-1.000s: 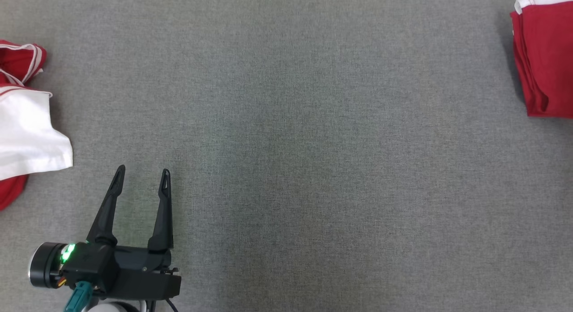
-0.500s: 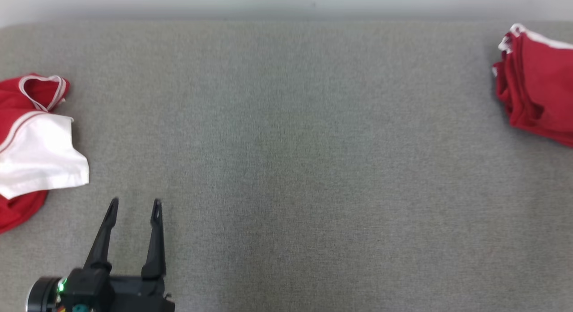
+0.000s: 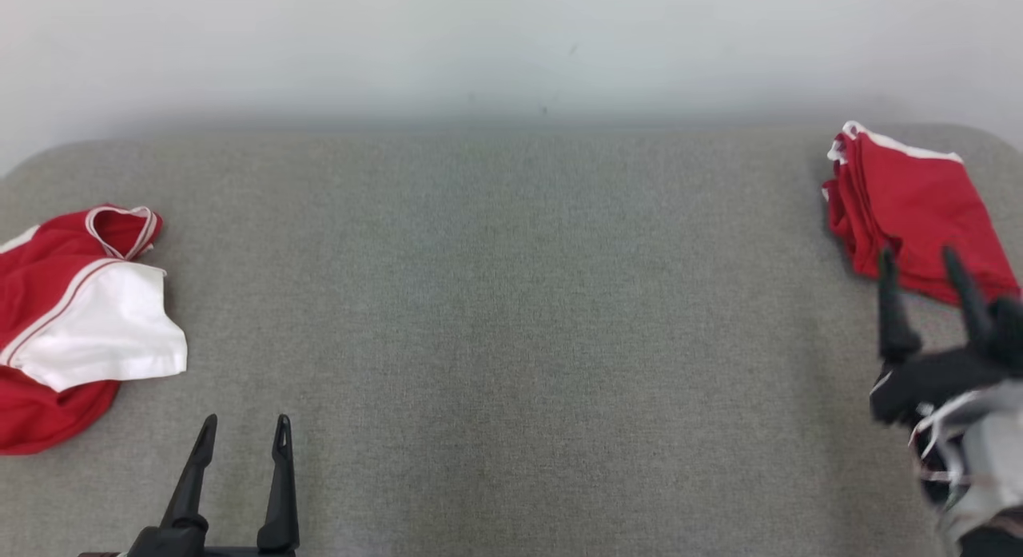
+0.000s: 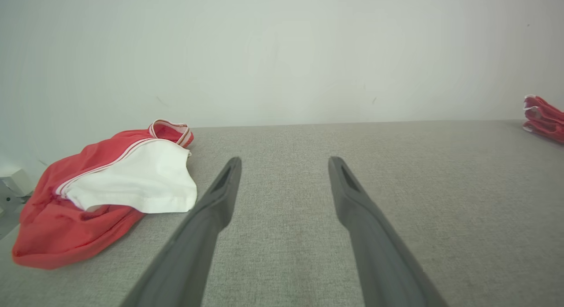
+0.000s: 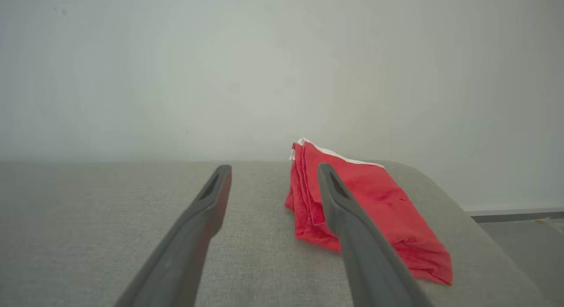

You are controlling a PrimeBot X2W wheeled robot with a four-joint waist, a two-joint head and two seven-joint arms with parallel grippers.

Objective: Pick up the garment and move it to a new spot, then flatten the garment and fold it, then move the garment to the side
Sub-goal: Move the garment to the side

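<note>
A folded red garment (image 3: pixel 911 205) with a white edge lies flat at the far right of the grey table (image 3: pixel 511 301). My right gripper (image 3: pixel 917 255) is open just in front of its near edge, with nothing between the fingers. In the right wrist view the folded garment (image 5: pixel 387 210) lies past the right gripper (image 5: pixel 274 167), behind its right finger. My left gripper (image 3: pixel 245 421) is open and empty at the lower left. In the left wrist view the left gripper (image 4: pixel 285 159) points at bare table.
A crumpled red and white garment (image 3: pixel 72 325) lies at the table's left edge, to the left of my left gripper; it is also in the left wrist view (image 4: pixel 110 188). A pale wall (image 3: pixel 511 45) stands behind the table. The rounded right corner of the table is close to the folded garment.
The head camera has tilted up, bringing the wall and the table's far edge into the picture. My right gripper has come into view at the right, open beside the folded garment.
</note>
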